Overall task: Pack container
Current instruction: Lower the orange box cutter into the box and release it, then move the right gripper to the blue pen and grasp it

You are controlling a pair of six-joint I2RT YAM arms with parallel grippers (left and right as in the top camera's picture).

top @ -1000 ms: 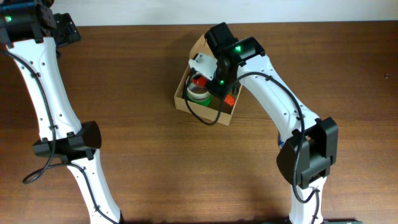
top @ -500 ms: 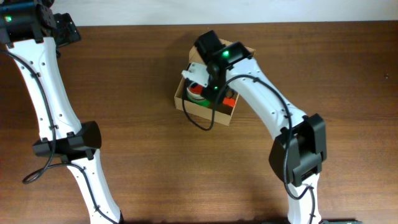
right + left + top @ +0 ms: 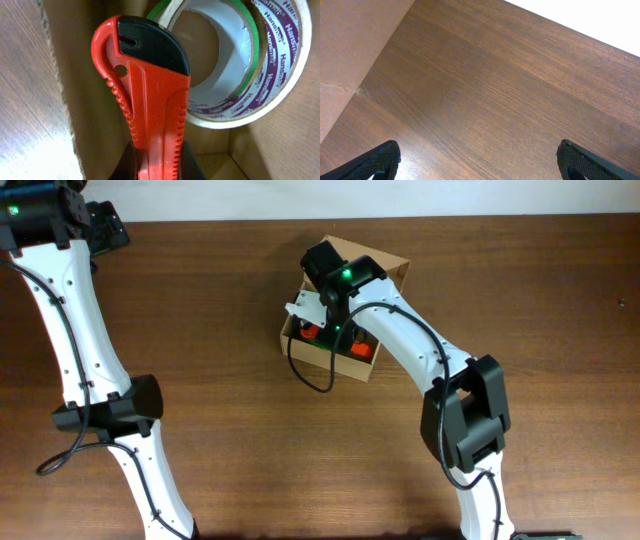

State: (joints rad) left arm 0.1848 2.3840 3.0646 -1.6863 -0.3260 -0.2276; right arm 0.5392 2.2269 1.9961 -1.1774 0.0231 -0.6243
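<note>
Cardboard container directly beneath right gripper, its grip tight around red cutter.

Bright, even overhead light leaves soft shadows on the table beside the arms. Both wrist views show pale glare on the wood; the container is shaded inside.

I count two robot arms, left arm and right arm, one cardboard box on the desk, two tape rolls, green roll and cream roll, and one red cutter.
</note>
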